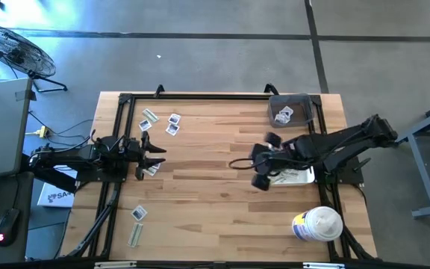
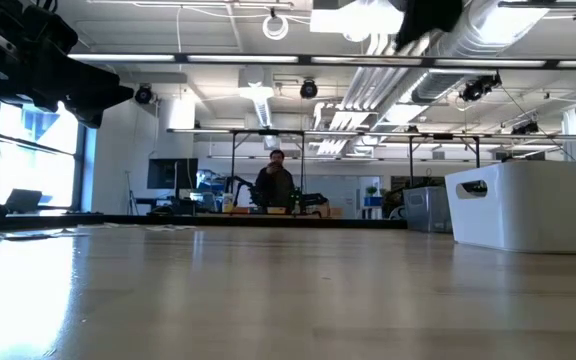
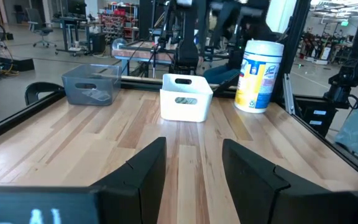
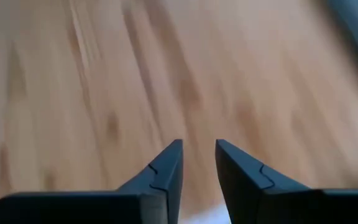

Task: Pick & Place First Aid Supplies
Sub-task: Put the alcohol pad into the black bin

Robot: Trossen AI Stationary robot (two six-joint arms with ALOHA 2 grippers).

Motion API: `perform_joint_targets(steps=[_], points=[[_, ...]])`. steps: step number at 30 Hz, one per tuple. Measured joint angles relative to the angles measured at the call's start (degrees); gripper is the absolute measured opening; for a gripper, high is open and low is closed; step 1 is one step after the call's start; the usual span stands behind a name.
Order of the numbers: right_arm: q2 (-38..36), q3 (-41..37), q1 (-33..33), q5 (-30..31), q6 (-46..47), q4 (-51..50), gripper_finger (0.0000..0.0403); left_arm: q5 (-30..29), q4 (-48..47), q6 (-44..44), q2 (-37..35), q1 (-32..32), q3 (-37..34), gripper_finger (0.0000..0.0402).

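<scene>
Toward nine o'clock on the table, my left gripper waits with its fingers parted over a packet. First aid supplies lie scattered at about ten o'clock, one strip's long axis running diagonally; two more lie near seven, the lower strip pointing roughly twelve-to-six. My right gripper moves fast at three o'clock over bare table just left of the white bin, fingers a little apart, holding nothing. Only the left wrist view shows the grey bin side-on and the tub. Low down, a person stands beyond.
</scene>
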Motion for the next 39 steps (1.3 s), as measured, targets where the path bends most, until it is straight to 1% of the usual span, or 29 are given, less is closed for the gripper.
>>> perform_joint_targets(steps=[2, 4, 6, 9, 12, 16, 18, 20, 23, 27, 30, 33, 35, 37, 39], points=[[0.0, -0.8, 0.2, 4.9, -5.7, 9.4, 0.0086, 0.0, 0.0, 0.0, 0.0, 0.0, 0.0, 0.0156], [0.0, -3.2, 0.4, 9.3, -10.4, 20.3, 0.0085, 0.0, 0.0, 0.0, 0.0, 0.0, 0.0, 0.0156], [0.0, -7.1, 0.4, 10.8, -15.0, 32.0, 0.0086, 0.0, 0.2, 0.0, 0.0, 0.0, 0.0, 0.0156], [0.0, -14.0, 0.1, 9.0, -19.9, 47.6, 0.0089, 0.0, 2.8, 0.0, 0.0, 0.0, 0.0, 0.0156], [0.0, -20.8, -0.2, 6.3, -22.0, 59.6, 0.0090, 0.1, 5.6, -2.2, 0.0, 0.0, 0.0, 0.0156], [0.1, -29.4, -0.3, 3.5, -18.4, 70.4, 0.0089, 0.9, 11.2, -12.2, 0.0, 0.0, 0.0, 0.0156], [0.1, -32.8, -0.3, 3.2, -15.3, 77.9, 0.0090, 0.3, 12.1, -13.4, 0.0, 0.0, 0.0, 0.0156], [0.1, -34.9, -0.3, 1.5, -13.9, 83.7, 0.0090, -0.8, 12.1, -13.9, 0.1, 0.0, 0.0, 0.0156], [0.1, -36.0, -0.3, -2.6, -15.6, 88.3, 0.0089, -0.4, 14.8, -16.6, 1.0, 0.0, -0.1, 0.0156], [0.1, -34.8, -0.1, -5.3, -17.3, 88.3, 0.0090, 3.0, 24.0, -19.9, 4.8, 0.0, -0.1, 0.0156], [2.0, -33.7, 0.4, -7.4, -18.9, 89.4, 0.0089, 6.8, 30.4, -20.2, 10.1, -0.3, -0.1, 0.0156], [5.5, -32.3, 1.1, -8.2, -19.7, 90.9, 0.0090, 6.1, 33.9, -20.2, 17.0, -2.3, 0.0, 0.0156], [8.3, -31.2, 1.4, -8.3, -19.6, 91.3, 0.0089, 4.3, 32.1, -20.3, 22.1, -3.9, 1.5, 0.0156], [10.8, -29.9, 1.7, -8.2, -19.2, 91.4, 0.0089, 3.2, 30.3, -20.6, 26.8, -5.1, 4.7, 0.0156], [12.9, -28.6, 2.0, -9.0, -19.2, 91.4, 0.0090, 1.9, 24.3, -20.6, 30.7, -5.7, 9.2, 0.0156]])
